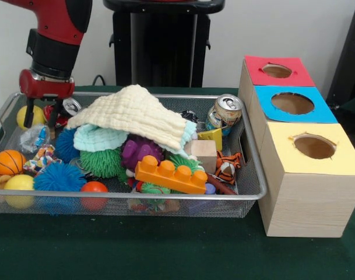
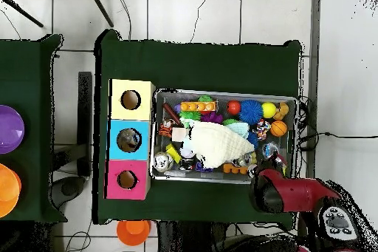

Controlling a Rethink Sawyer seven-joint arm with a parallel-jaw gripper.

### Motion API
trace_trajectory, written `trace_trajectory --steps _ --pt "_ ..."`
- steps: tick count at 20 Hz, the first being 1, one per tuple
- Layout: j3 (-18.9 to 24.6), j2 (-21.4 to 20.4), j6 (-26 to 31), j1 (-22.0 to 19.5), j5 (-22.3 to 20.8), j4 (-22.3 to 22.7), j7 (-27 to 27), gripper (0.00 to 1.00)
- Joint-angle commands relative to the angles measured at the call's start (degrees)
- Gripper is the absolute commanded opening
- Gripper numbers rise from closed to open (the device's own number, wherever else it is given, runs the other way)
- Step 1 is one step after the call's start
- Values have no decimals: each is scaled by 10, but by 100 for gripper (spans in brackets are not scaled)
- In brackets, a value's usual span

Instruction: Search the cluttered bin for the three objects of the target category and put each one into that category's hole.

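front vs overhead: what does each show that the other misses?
Front only: the gripper low in the bin's corner beside a yellow ball, and the soda can leaning on the bin's rim.

Overhead only: a second table with purple and orange dishes, the tiled floor, and an orange item on it. The arm covers the gripper here.

Both: the wire bin, the cream cloth over the clutter, the orange toy brick, and the box with red, blue and yellow holes.

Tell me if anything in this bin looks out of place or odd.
A cream cloth is draped over the middle of the toy pile in the wire bin, hiding whatever lies beneath it. A drink can leans tilted in the corner nearest the boxes. Nothing has spilled onto the table.
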Motion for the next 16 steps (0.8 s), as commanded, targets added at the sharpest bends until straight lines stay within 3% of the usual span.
trace_trajectory --steps 1,5,9,16 --pt "11 34 -28 2 29 -44 114 100" --pt "46 20 -1 -23 21 -29 101 100" --pt "66 33 -5 -38 15 -31 97 100" --pt "38 67 -37 -14 27 -49 108 100"
